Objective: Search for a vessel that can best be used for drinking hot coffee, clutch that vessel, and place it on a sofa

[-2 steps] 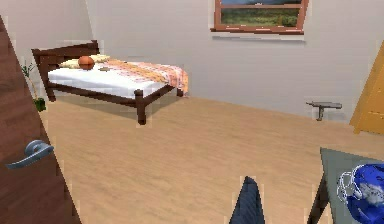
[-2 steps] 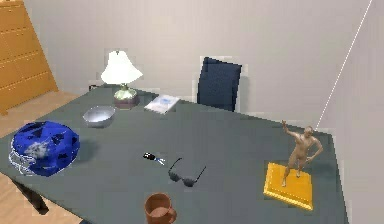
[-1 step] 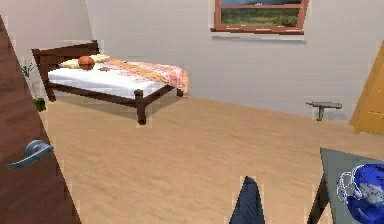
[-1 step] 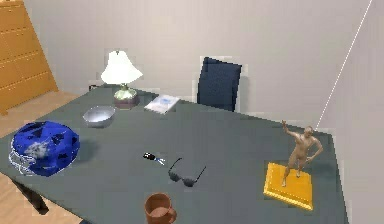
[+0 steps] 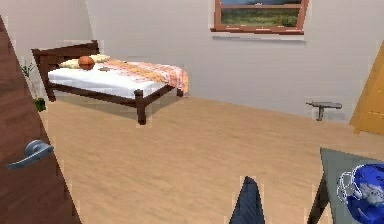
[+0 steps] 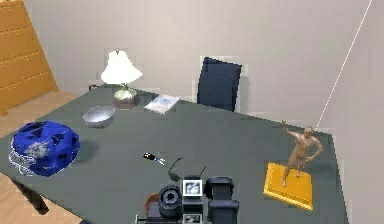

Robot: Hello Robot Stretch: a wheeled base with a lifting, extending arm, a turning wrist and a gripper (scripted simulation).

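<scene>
Grey desk (image 6: pixel 240 140) | tool (image 6: pixel 171 167) over it (cannot tell if holding anything) | lamp (image 6: pixel 120 70) at back

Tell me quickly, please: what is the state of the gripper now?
Gripper: cannot be told whether it holds anything; a small dark thing lies on the table near it.

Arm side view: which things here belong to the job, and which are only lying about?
Belongs to the job: claw.
Lying about: lamp, grey bowl, blue bundle, statue, chair.
</scene>
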